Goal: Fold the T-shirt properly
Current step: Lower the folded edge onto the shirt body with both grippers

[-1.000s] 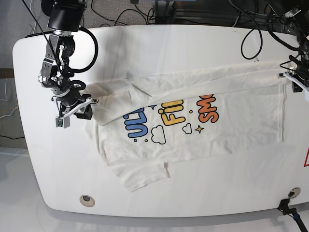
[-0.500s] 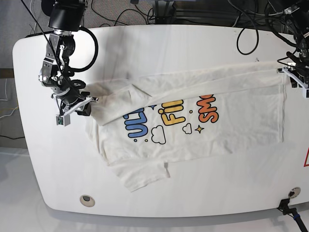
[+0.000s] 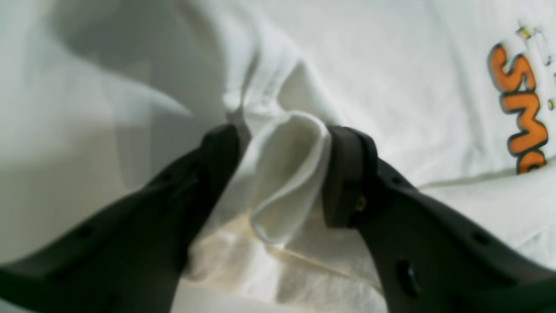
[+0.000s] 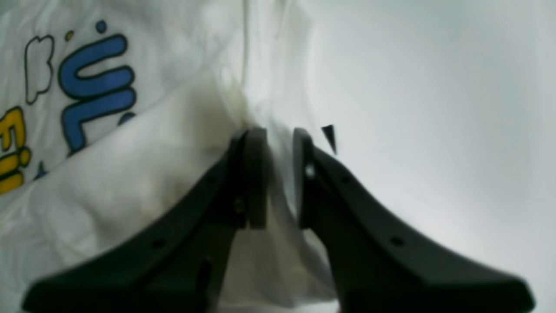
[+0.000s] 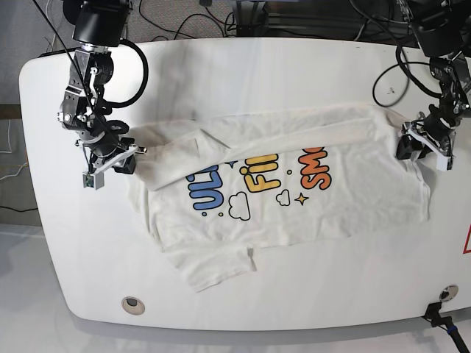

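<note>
Left gripper now drawn inward from the table edge, jaws fairly wide with a bunched fold of the shirt caught between them; far hem slackened and pulled in. Right gripper narrow, pinching shirt cloth at the other end, barely shifted. Shirt lying print-up mid-table, long flap folded over. Likely still stretching, next fold not yet begun.

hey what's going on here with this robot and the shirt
A two-armed robot is folding a white printed T-shirt spread on a white table. The left gripper pinches a bunched fold of fabric at one end, and the right gripper is closed on the cloth at the other. The far edge is folded partly over the print.
</note>
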You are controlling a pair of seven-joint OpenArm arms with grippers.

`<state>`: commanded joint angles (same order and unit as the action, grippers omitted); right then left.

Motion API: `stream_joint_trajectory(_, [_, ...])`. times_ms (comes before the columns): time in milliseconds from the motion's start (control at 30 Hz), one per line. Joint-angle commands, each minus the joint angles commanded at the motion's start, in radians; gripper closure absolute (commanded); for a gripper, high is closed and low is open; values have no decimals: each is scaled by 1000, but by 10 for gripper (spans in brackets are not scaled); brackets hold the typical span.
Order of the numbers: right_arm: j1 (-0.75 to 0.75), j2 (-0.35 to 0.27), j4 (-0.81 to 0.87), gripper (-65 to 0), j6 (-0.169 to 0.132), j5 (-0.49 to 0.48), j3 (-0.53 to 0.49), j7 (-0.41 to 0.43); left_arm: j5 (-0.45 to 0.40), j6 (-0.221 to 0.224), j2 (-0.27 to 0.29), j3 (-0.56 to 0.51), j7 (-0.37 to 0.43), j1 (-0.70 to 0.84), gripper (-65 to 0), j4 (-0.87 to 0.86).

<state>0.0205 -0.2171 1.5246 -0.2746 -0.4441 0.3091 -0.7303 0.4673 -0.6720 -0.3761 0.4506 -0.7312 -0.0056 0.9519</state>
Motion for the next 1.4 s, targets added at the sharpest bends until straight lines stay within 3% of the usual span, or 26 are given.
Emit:
stream_joint_trajectory(33, [2, 0, -1, -104, 0, 1, -1, 3, 12, -22, 0, -2, -1, -10, -255, -24])
stream_joint_trajectory(167, [1, 0, -12, -103, 1, -3, -1, -2, 29, -26, 1, -9, 5, -39, -211, -90])
stream_joint_trajectory(200, [-6, 0, -3, -87, 4, 11, -5, -13, 125, -26, -13, 14, 66, -31, -165, -24])
stream_joint_trajectory(300, [-19, -1, -6, 0, 5, 8, -5, -23, 137, -26, -19, 16, 14, -34, -49, -22])
stream_joint_trajectory(400, [-39, 0, -1, 0, 5, -3, -1, -42, 146, -26, -34, 15, -8, -36, -12, -14])
stream_joint_trajectory(600, [-111, -3, 68, 0, 5, -53, 2, -68, 177, -26, -66, 14, -39, -25, -5, 32])
stream_joint_trajectory(900, [-217, -6, 212, 0, 10, -93, 10, -87, 201, -26, -159, 16, -57, 58, -2, 124])
stream_joint_trajectory(1167, [-293, -12, 285, 0, 10, -105, 21, -157, 228, -26, -169, 53, -81, 185, 0, 236])
stream_joint_trajectory(1400, [-371, -10, 335, 0, 5, -119, 32, -129, 213, -20, -227, 35, -83, 196, 0, 206])
